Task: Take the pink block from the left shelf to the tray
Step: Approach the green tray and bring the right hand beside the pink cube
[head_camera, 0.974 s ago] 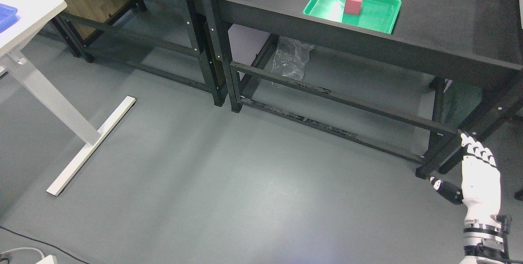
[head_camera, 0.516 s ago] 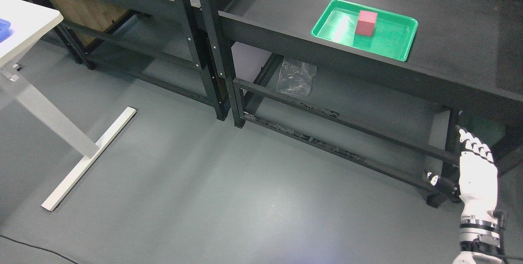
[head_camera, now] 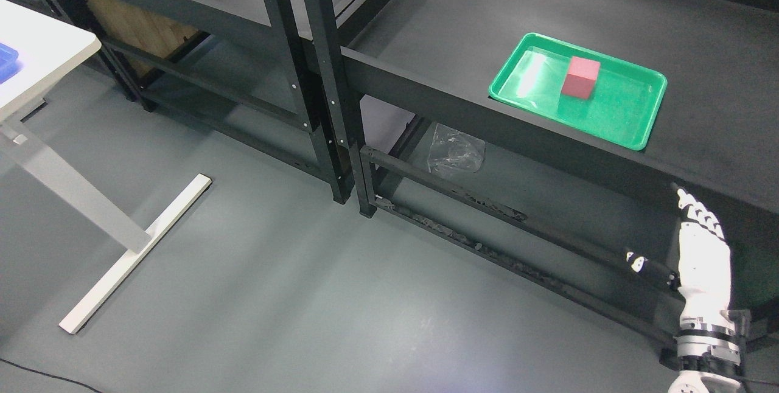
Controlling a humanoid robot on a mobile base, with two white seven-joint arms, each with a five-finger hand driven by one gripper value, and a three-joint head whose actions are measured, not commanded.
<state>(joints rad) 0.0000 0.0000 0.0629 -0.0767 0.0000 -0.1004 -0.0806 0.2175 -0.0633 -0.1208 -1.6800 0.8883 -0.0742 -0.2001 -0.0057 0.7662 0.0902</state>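
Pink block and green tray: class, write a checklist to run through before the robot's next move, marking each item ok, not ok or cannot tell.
1. Pink cube-shaped block in view: ok.
2. Block inside the green plastic tray: ok, already there.
3. Tray resting flat on the dark metal shelf: ok.
4. Right hand holding nothing, fingers extended: ok.
5. Right hand near the block: not ok, it is low, below the shelf edge.
6. Left hand ready: cannot tell, out of view.

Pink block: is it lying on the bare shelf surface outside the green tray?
No, the pink block sits inside the green tray, resting on the tray's floor on the black shelf.
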